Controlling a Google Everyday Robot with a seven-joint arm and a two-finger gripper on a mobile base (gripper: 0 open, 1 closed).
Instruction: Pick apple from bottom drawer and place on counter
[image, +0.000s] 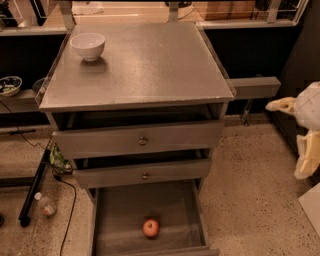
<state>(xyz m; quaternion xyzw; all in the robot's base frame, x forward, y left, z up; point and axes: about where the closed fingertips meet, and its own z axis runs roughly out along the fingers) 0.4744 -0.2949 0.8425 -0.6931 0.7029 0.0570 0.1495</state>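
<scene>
The floor (250, 180) is tan with dark speckles. A black cord (71, 210) and a little bottle (46, 205) lie on it at left.

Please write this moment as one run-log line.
apple in open bottom drawer | white bowl on counter | gripper at right edge, away from apple | pick not started
</scene>
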